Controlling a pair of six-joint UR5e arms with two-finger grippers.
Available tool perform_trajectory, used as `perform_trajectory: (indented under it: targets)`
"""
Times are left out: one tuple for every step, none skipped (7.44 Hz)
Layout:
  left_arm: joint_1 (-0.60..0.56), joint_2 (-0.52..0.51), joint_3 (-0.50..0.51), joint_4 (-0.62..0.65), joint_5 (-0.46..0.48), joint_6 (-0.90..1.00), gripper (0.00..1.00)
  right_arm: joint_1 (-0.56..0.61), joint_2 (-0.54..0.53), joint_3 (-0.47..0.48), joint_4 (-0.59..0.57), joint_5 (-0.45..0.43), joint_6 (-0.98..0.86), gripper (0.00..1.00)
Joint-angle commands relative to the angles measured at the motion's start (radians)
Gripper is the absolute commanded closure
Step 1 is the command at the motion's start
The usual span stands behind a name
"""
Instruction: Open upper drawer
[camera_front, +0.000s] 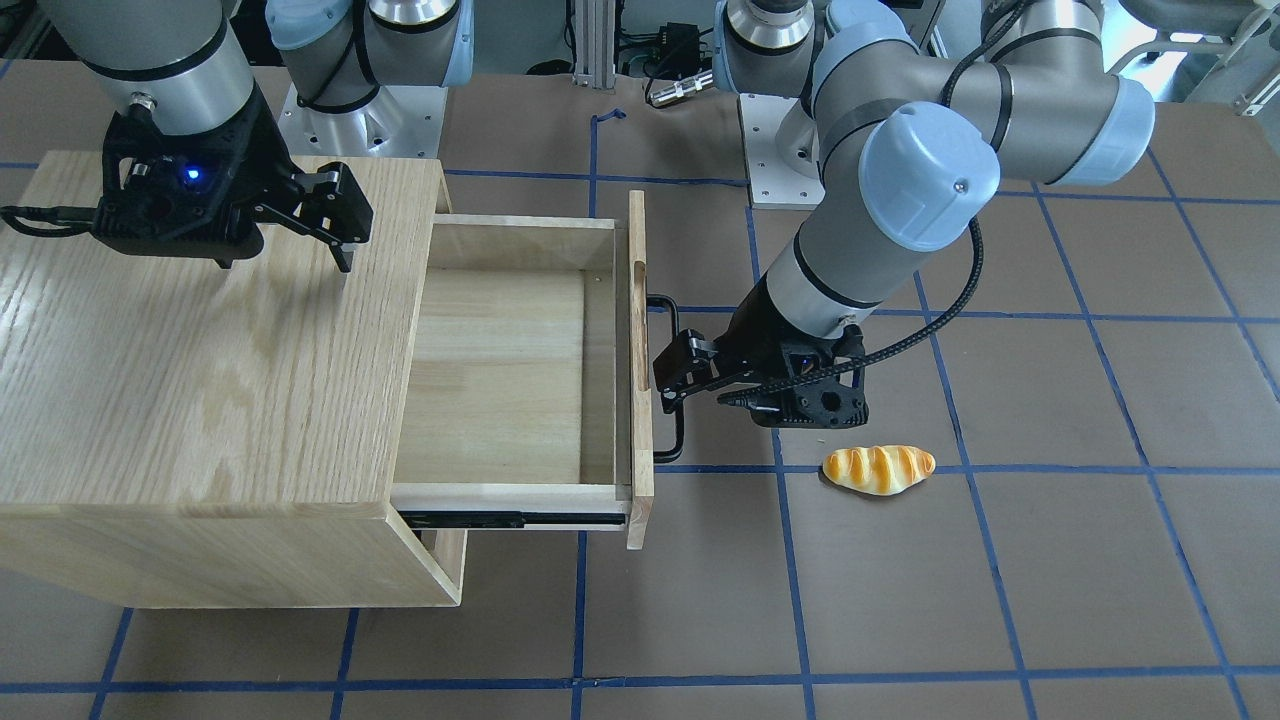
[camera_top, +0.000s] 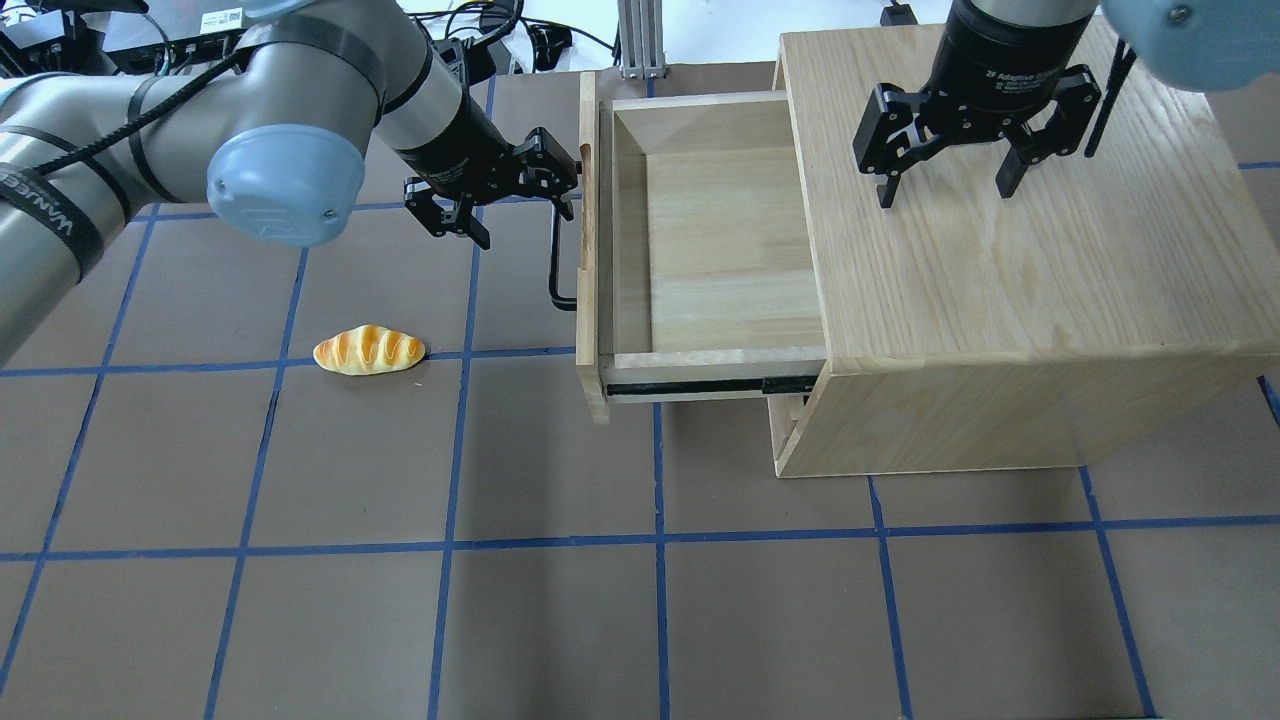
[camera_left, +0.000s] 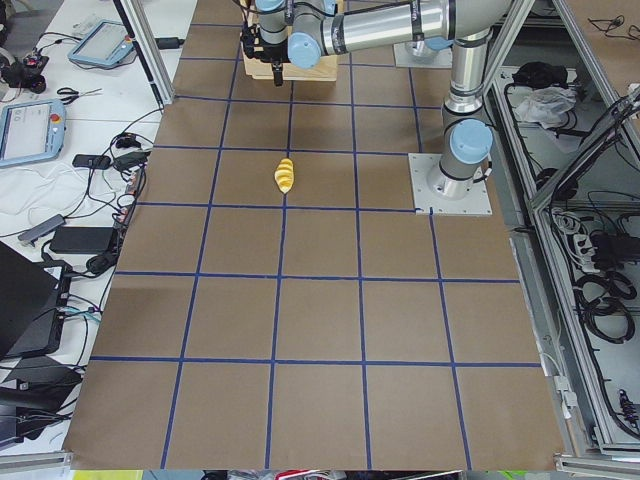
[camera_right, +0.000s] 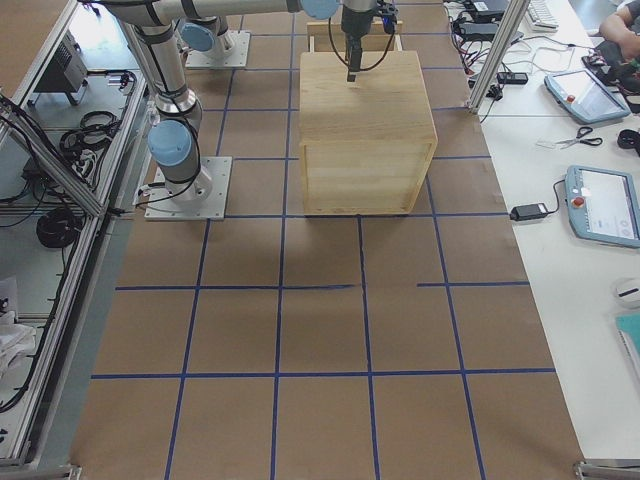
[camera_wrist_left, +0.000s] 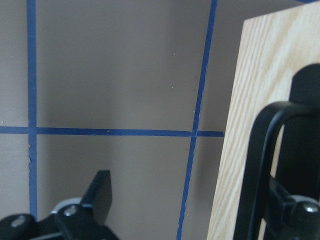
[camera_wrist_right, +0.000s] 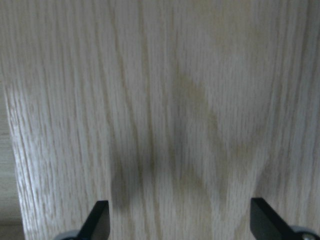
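Partly the upper drawer (camera_top: 730, 250) is masked: its inner end runs under the top of the cabinet (camera_top: 1000, 290), so how deep it goes cannot be seen. What shows stands well out of the cabinet's open face, bare wood floor exposed, with a black slide rail (camera_top: 700, 387) along one side. The front panel, farthest from the cabinet, carries the slot cutout (camera_front: 638, 325) and, on its outer face, the black bar handle (camera_top: 555, 255).

The left gripper (camera_top: 528, 217) hangs just outside that panel, away from the cabinet, jaws spread wide and grasping nothing. In its wrist view the handle's bend crosses in front of one finger (camera_wrist_left: 302, 150), dark and blurred. Whether that finger touches the bar cannot be told. The other finger (camera_wrist_left: 100, 192) stands well apart over bare table (camera_top: 600, 600).

The right gripper (camera_top: 948, 185) hovers over the cabinet's top, near the edge above the drawer, also released. Its wrist view shows only two tips wide apart with oak grain between them. From the camera at the robot's right the cabinet hides the drawer partly, and from the one at its left the near arm covers much of the cabinet.

A bread roll (camera_top: 369, 350) lies on the table farther from the cabinet than the handle, apart from both grippers. Below the drawer a sliver of lighter wood shows at the cabinet's open face, too little to identify.
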Motion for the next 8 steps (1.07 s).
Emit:
perform_trajectory:
  targets:
    - [0.038,0.028,0.005,-0.055,0.002,0.051,0.0,0.0,0.0,0.0,0.0,0.0,0.001,0.0]
    - [0.064,0.047,0.023,-0.09,0.002,0.06,0.0,0.001,0.0,0.002,0.0,0.0,0.001,0.0]
    - [0.096,0.076,0.036,-0.144,0.002,0.123,0.0,0.001,0.0,0.0,0.0,0.0,0.001,0.0]
    - [0.134,0.114,0.054,-0.232,0.026,0.172,0.0,0.001,0.0,0.0,0.0,0.0,0.001,0.0]
    - [0.15,0.158,0.091,-0.324,0.092,0.182,0.0,0.001,0.0,0.002,0.0,0.0,0.001,0.0]
    - [0.156,0.201,0.146,-0.424,0.168,0.211,0.0,0.001,0.0,0.0,0.0,0.0,0.0,0.0]
    - [0.147,0.237,0.181,-0.469,0.251,0.253,0.0,0.001,0.0,0.0,0.0,0.0,0.001,0.0]
    - [0.139,0.266,0.18,-0.471,0.27,0.254,0.0,0.001,0.0,0.002,0.0,0.0,0.001,0.0]
